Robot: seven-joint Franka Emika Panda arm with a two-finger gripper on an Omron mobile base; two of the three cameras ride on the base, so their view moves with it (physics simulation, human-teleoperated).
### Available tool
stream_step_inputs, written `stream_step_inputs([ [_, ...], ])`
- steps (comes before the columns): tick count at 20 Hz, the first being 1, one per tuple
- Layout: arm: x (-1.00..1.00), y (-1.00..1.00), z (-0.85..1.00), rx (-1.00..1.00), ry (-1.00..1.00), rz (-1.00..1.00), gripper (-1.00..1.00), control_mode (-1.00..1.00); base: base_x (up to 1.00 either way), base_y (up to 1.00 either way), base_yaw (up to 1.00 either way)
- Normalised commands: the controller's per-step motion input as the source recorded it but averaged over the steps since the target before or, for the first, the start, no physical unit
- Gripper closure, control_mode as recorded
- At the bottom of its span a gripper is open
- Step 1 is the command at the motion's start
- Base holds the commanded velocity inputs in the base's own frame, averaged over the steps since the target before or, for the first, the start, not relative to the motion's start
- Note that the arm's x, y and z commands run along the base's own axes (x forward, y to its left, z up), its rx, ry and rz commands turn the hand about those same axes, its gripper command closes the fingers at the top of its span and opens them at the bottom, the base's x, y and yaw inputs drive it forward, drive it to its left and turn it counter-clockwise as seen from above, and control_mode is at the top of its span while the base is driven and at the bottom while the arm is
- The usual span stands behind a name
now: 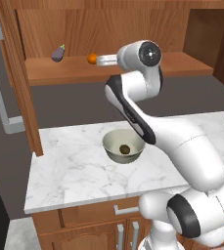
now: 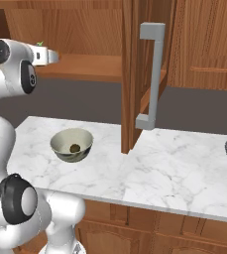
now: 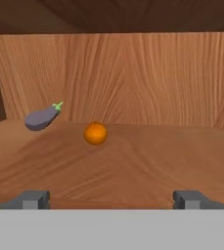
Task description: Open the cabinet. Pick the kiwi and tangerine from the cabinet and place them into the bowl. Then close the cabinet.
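1. Gripper (image 3: pixel 111 199) is inside the open cabinet (image 1: pixel 108 29), level with the shelf, jaws spread as wide as they go and holding nothing.
2. Tangerine (image 3: pixel 95 133) sits on the shelf ahead of the fingertips and a little to one side of the midline between them. A straight advance could catch it with one finger and roll it away, since it is round and the shelf is smooth.
3. Eggplant (image 3: pixel 41 118) lies near the tangerine, farther toward the same side. A drift that way could bump it or put the wrong thing between the jaws.
4. Kiwi (image 1: pixel 124 148) already rests in the bowl (image 1: pixel 112 140) on the counter, below the shelf. A tangerine released from too high could bounce out of the bowl or knock the kiwi.
5. Door (image 2: pixel 133 74) stands open beside the bowl. The arm swinging back down from the shelf could clip the door edge or its handle (image 2: pixel 154 74), and the door has yet to be closed.
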Motion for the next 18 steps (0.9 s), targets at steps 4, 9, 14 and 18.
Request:
stream_step_inputs([
  [4,0.45,0.06,0.00,0.00,0.12,0.00,-1.00,-1.00,0.00,0.00,0.00],
  [9,0.47,0.17,-0.01,0.00,0.12,0.00,-1.00,-1.00,0.00,0.00,0.00],
  [14,0.28,0.14,-0.03,0.00,0.04,0.00,-1.00,-1.00,0.00,0.00,0.00],
  [18,0.00,0.00,0.00,0.00,0.00,0.00,-1.00,-1.00,0.00,0.00,0.00],
])
